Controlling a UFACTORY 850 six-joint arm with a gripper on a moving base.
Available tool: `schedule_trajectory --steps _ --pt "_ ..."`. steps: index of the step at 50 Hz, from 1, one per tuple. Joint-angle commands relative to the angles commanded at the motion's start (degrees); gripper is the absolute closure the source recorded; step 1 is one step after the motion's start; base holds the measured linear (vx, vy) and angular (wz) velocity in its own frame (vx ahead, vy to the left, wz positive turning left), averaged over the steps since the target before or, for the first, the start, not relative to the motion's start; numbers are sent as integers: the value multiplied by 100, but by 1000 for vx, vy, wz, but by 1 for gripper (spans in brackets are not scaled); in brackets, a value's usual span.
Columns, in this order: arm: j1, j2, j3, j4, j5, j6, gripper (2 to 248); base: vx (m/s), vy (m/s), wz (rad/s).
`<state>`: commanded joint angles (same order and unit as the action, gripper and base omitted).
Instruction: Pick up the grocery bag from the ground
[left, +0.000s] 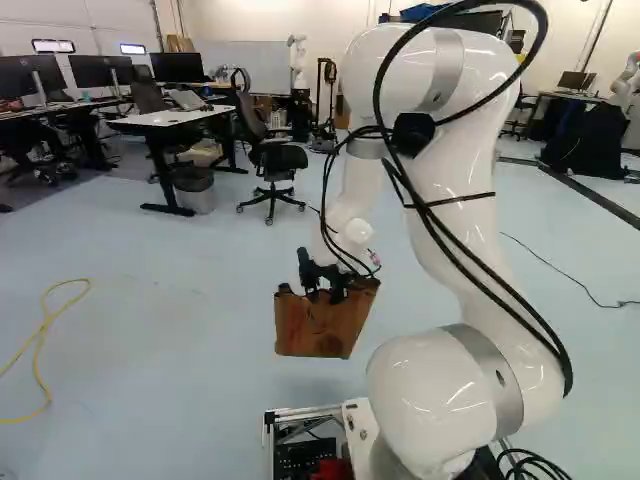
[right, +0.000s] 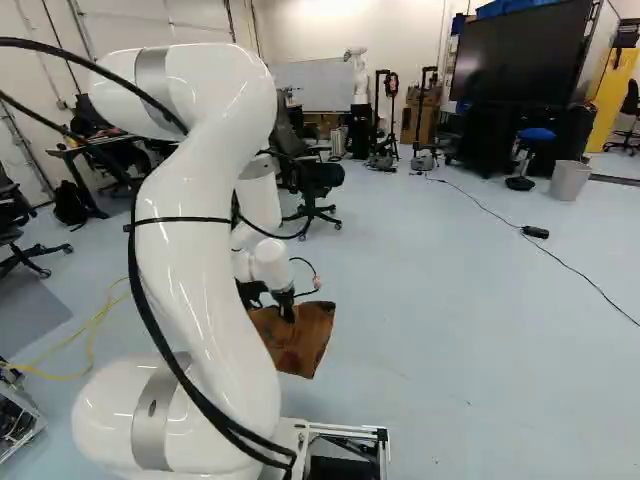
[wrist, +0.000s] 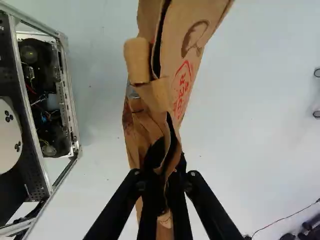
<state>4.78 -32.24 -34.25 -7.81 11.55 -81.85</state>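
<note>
The white jointed arm (left: 455, 170) rises from its lowest joint, bends over at the top and reaches down ahead of the base. At its end the black gripper (left: 325, 291) is clenched on the brown paper grocery bag (left: 318, 327), gripping it by its upper edge.

In the wrist view the crumpled, folded paper is pinched between the two fingers (wrist: 122, 205), one on either side. The rest of the bag stretches out ahead of them, with dark gaps between its creased layers and a dark drawing and red print on one face. The bag hangs below the gripper, ahead of the base, one side slanting in the left base view. Its bottom is clear of the pale blue floor (left: 200, 400). The metal frame of the base (wrist: 67, 90) shows to one side of the bag in the wrist view, apart from it.

A yellow cable (left: 40, 350) curves over the floor at the left of the left base view. Beyond the bag stands a black office chair on castors (left: 277, 160). Farther back is another robot (right: 360, 80), white and upright. At the right of the right base view, a thin black cable with a small black box (right: 535, 232) lies on the floor, and a blue-seated stool (right: 535, 135) stands beside a pale grey bin (right: 570, 180).
</note>
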Motion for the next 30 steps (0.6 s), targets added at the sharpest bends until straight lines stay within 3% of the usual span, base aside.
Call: schedule_trajectory --steps 30 --pt "29 1013 726 0 0 0 226 0 0 0"
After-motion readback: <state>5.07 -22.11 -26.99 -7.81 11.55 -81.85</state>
